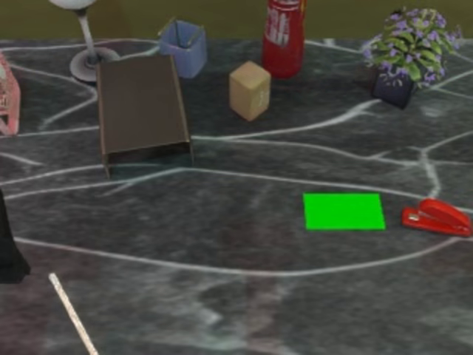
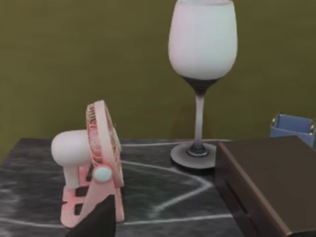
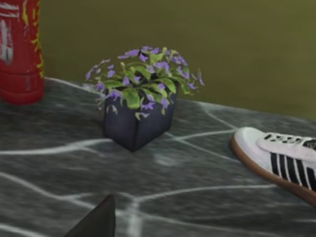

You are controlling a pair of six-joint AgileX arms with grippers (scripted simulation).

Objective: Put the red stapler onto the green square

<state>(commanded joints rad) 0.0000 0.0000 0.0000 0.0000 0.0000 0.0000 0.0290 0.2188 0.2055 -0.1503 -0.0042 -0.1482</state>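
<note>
Red stapler [image 1: 437, 217] lying on the table [image 1: 222, 244] just right of the green square [image 1: 344, 211], not touching it. Tan box [image 1: 250, 89] well behind the square. Left arm [image 1: 10, 248] parked far to its left. Jaws' state on either arm: cannot tell.

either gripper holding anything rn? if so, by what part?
Nothing is held. The stapler lies free on the table, right of the green square, with no gripper near it.
</note>
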